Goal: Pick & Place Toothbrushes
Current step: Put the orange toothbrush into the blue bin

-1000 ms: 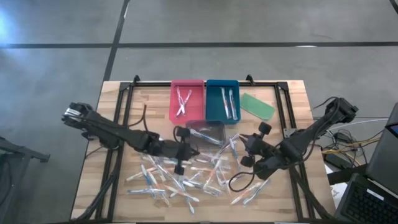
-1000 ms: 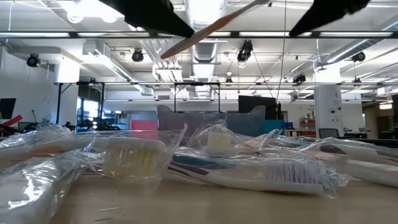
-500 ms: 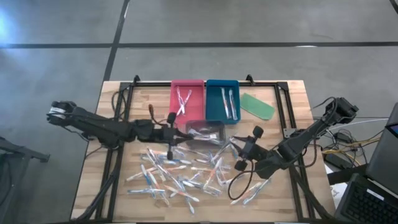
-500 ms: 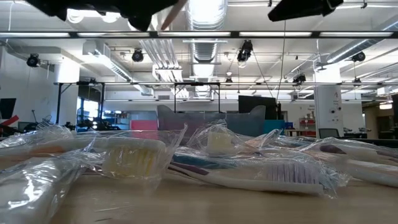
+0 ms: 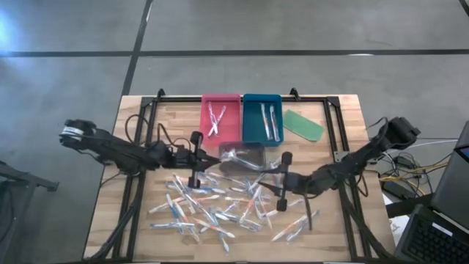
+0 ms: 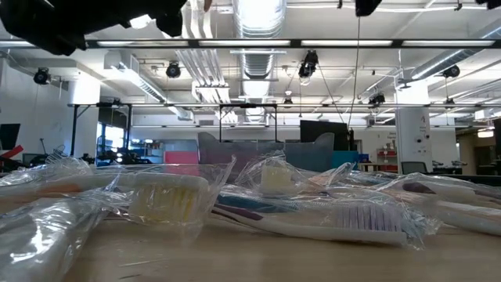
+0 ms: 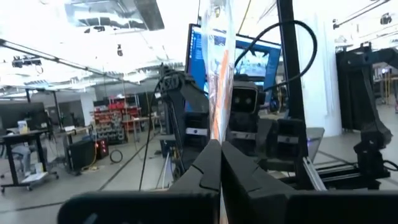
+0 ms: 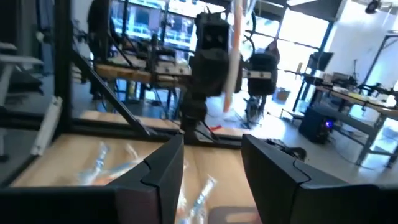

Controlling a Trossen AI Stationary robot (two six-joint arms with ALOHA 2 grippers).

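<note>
The left gripper [image 5: 194, 158] hangs over the middle of the wooden table [image 5: 132, 117], its dark fingers [image 7: 208, 165] pressed together on a wrapped toothbrush [image 7: 217, 68] that stands upright between them, an orange streak showing through crinkled clear film. The right gripper [image 5: 282, 180] reaches in across the table from the other side, its blunt black fingers [image 8: 165, 165] spread apart with nothing between them.

Below both arms lies the heap of toothbrushes [image 5: 220, 205], slim whitish sticks with blue, orange and pink touches, each sealed in glossy plastic and scattered every which way over the pale planks. From table height the wrappers look wrinkled and shiny, with bristle heads [image 6: 368, 215] showing through.

At the far edge sit two rectangular trays side by side: the pink tray [image 5: 205, 132] with a few brushes crossed in it, the teal tray [image 5: 250, 128] with a few laid lengthwise. Beside them lies a flat green oblong piece [image 5: 303, 125]. A clear tub [image 5: 242, 156] with wrapped toothbrushes in it sits just in front of the trays.
</note>
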